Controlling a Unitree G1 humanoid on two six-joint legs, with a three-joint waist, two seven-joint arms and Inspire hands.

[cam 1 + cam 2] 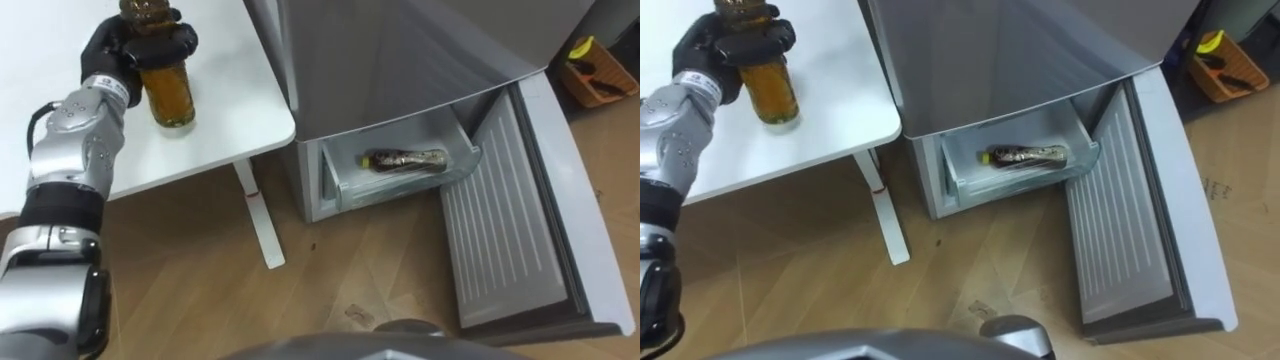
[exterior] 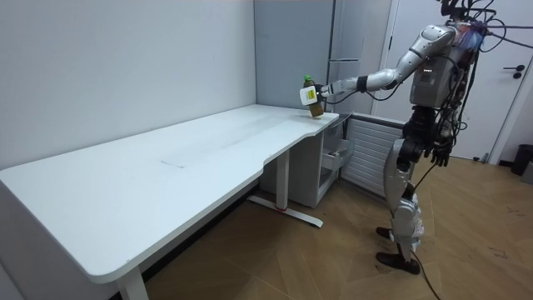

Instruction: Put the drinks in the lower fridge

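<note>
Drink bottle (image 1: 170, 92) upright at corner of white table (image 1: 235, 95), left robot hand (image 1: 128, 42) clamped round its top

The left arm runs from the lower left of the left eye view to its upper left, where the left robot hand (image 1: 118, 42) has its fingers curled round a bottle (image 1: 168, 92). In the room view the robot stands upright, and the right robot hand (image 2: 439, 155) hangs by the thigh.

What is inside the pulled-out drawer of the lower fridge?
One dark bottle lies on its side in the drawer. No part of it is hidden under the fridge body.
</note>
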